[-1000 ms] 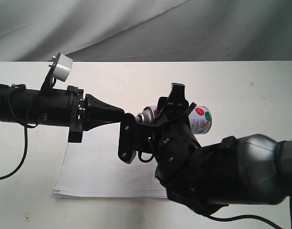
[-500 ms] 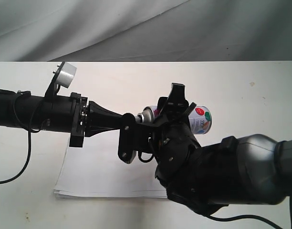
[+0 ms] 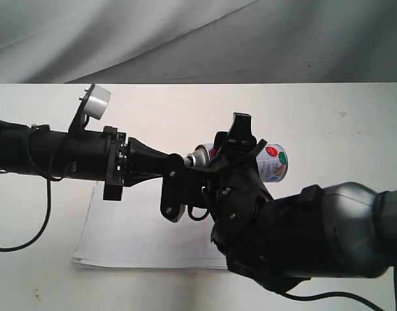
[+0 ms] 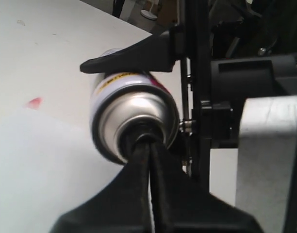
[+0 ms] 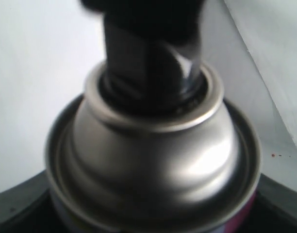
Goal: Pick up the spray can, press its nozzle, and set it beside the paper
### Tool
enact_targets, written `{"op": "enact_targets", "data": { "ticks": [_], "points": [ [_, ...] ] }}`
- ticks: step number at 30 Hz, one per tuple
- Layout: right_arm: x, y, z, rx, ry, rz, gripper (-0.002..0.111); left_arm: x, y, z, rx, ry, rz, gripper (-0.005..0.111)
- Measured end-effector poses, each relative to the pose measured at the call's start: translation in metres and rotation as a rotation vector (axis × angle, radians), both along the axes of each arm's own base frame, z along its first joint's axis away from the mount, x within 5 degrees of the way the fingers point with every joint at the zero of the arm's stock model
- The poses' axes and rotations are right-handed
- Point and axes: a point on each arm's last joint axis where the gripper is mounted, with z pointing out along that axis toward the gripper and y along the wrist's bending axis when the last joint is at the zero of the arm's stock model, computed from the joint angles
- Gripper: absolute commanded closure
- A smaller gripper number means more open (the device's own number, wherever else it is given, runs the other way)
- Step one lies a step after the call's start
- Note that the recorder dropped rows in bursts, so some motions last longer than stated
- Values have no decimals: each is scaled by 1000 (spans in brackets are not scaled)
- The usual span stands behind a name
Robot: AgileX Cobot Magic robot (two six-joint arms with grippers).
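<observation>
My right gripper is shut on the spray can and holds it lying sideways above the table, with the silver dome pointing left. Up close, the dome fills the right wrist view, with the right jaws at its sides. My left gripper is shut, and its joined fingertips rest against the middle of the can's top. They cover the nozzle, so it is hidden. The white paper lies on the table under both grippers.
A white table carries everything, with grey cloth behind it. A small pink mark shows on the table beside the paper's edge. Black cables trail from both arms.
My left arm has pushed rightward toward the can's top and its wrist has turned a little. The can and the right arm have not moved.
</observation>
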Motion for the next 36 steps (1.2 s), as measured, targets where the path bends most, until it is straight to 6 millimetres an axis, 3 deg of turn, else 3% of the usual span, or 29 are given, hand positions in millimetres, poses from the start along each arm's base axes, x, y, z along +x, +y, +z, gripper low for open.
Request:
{"op": "enact_targets", "data": {
  "ticks": [8,36],
  "points": [
    [-2,-2,-3,6,10,-46,108,1,-17,-1,14,0,29,107],
    [-5,2,-4,14,19,-38,108,3,-18,-5,58,0,56,107]
  ]
}}
